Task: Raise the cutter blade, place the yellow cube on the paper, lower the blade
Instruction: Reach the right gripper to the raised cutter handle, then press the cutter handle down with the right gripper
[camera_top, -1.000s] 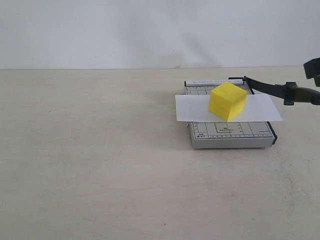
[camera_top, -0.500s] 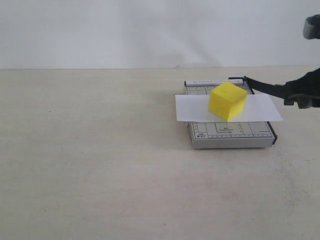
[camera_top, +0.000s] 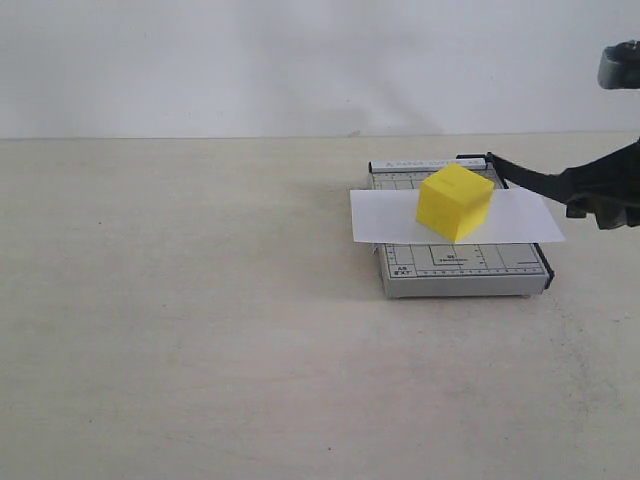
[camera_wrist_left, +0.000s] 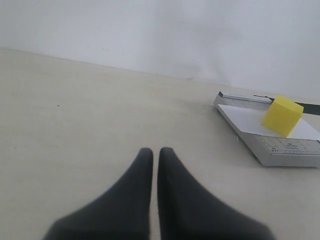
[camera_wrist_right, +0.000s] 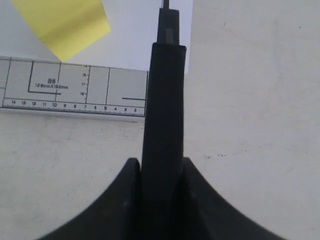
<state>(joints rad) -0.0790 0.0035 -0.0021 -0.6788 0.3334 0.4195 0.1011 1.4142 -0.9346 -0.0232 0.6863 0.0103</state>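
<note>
The yellow cube (camera_top: 455, 202) rests on the white paper (camera_top: 390, 220), which lies across the grey cutter board (camera_top: 460, 268). The black cutter blade (camera_top: 535, 178) slants up from its hinge at the board's far right corner toward the right edge. My right gripper (camera_top: 605, 200) is shut on the blade's thick handle (camera_wrist_right: 164, 120); the cube (camera_wrist_right: 65, 22) and the paper (camera_wrist_right: 132, 35) show beyond it in the right wrist view. My left gripper (camera_wrist_left: 151, 151) is shut on nothing, hovering over bare table well to the left of the board (camera_wrist_left: 272, 147) and cube (camera_wrist_left: 282, 115).
A pale table (camera_top: 200, 330) carries everything, and a white wall (camera_top: 300, 60) rises behind it. The paper overhangs the board on both sides.
My right gripper has closed on the blade's handle, and the handle end has sunk slightly. The cube, the paper and the board have not moved.
</note>
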